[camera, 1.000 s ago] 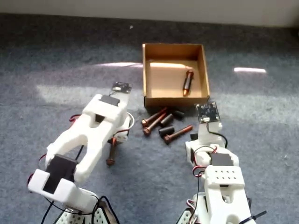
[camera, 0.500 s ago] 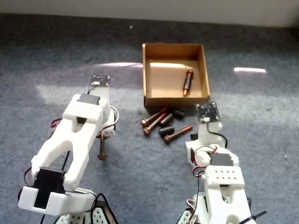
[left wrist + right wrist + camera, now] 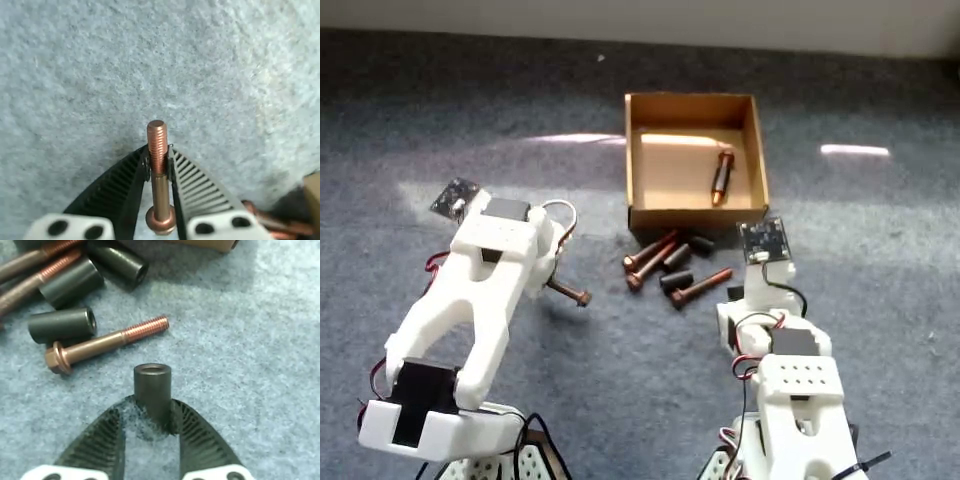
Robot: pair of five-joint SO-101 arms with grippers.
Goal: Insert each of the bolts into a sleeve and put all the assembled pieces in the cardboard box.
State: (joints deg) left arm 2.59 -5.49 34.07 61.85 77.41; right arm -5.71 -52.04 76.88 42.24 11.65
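Grey-blue carpet [image 3: 470, 120] underneath, bright light streaks [image 3: 855, 150] across it — pale wall strip [image 3: 720, 15] behind

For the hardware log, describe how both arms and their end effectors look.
The left arm and right arm are white moulded plastic with black servo blocks and red, black and white cables at the joints. The left end effector and right end effector have black ribbed fingers on white holed mounts.

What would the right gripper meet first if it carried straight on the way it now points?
Probably the carpet just beneath its fingers and held sleeve.
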